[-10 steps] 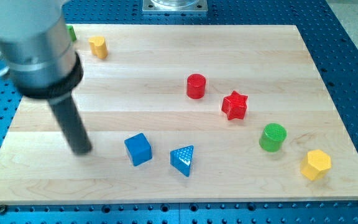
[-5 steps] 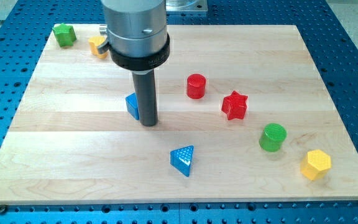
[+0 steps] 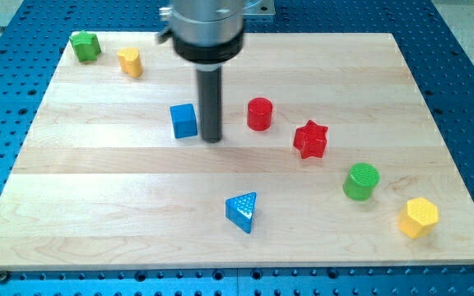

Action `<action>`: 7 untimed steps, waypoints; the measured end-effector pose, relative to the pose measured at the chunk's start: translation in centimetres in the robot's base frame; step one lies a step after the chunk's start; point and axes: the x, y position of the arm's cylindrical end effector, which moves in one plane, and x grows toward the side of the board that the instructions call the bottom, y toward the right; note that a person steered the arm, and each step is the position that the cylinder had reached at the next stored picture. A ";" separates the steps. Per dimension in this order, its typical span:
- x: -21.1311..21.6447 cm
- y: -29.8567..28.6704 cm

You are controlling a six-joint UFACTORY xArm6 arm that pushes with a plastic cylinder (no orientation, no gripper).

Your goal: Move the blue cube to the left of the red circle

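Though the blue cube (image 3: pixel 184 121) already sits at nine o'clock of the red circle (image 3: pixel 259 113), the arm, which carries no claw, would best keep its tip (image 3: pixel 212 139), standing between them just beside the cube, low and push the cube further up the board.

Wooden board (image 3: pixel 97 214) on blue perforated table (image 3: pixel 467 82). Green block (image 3: pixel 84 45) at board's top-left corner; yellow block (image 3: pixel 130 62) just to its right, apart. Red star (image 3: pixel 310 139) right of board centre. Green cylinder (image 3: pixel 361 181) below-right of star, apart. Yellow hexagon (image 3: pixel 419 217) near bottom-right corner, close to cylinder, not touching. Blue triangle (image 3: pixel 243 211) low on board, near middle, well apart from others. Grey metal mount (image 3: pixel 257 8) at top edge.
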 end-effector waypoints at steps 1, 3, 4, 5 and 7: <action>0.9 -2.4; -1.4 -4.2; -3.6 0.5; -6.2 -0.2; -14.4 0.5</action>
